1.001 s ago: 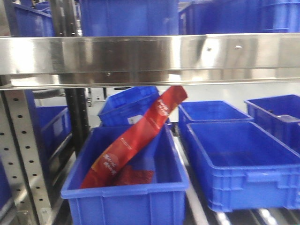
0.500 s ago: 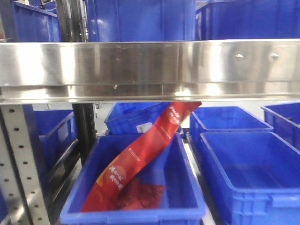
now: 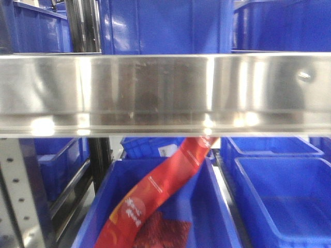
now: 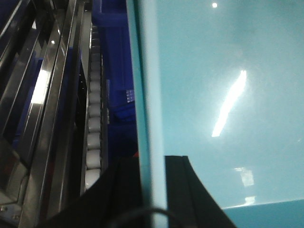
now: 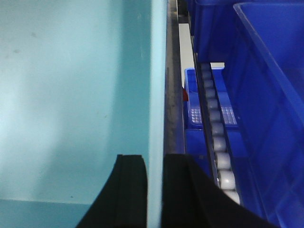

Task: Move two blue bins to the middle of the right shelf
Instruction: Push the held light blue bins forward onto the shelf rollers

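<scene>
Now both grippers carry a pale bin toward the shelf.
Left gripper [image 4: 153, 190] and right gripper [image 5: 154, 190] each pinch the bin [image 5: 71, 95] wall; next, I think, lift it over the steel rail [image 3: 165, 93].

Front cam sits very close to steel shelf rail [image 3: 165, 93], looking level into blue bins behind. Both wrist cams look along their fingers, tight on a pale cyan bin wall [image 4: 228, 95] [image 5: 71, 95]; roller tracks [image 4: 94, 123] [image 5: 216, 142] alongside.

You face a steel shelf rail [image 3: 165, 93]; dark blue bins [image 3: 279, 191] sit beyond, a perforated upright [image 3: 20, 196] at left.
</scene>
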`<state>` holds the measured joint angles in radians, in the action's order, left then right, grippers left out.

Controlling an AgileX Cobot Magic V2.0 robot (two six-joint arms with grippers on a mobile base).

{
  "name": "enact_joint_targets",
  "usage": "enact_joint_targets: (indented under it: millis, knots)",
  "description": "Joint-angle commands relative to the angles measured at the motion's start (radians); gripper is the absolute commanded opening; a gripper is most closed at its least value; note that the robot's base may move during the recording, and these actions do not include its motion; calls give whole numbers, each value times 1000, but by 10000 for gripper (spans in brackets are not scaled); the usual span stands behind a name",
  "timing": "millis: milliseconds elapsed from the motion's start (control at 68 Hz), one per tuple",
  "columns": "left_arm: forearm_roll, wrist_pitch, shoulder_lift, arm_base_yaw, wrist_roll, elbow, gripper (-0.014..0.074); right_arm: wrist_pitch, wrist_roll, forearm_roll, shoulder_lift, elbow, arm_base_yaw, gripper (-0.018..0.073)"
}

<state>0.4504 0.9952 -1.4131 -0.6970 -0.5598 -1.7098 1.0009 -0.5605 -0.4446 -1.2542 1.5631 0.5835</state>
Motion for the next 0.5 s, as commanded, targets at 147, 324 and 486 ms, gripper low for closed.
enact_joint_targets:
  millis: [147, 324, 486]
  knots:
    - [79, -49, 17, 4, 7, -16, -111, -52, 13, -73, 22, 21, -3, -167]
    - [84, -49, 17, 4, 7, -16, -111, -52, 13, -73, 22, 21, -3, -167]
    - [100, -49, 17, 4, 7, -16, -111, -52, 13, -73, 22, 21, -3, -167]
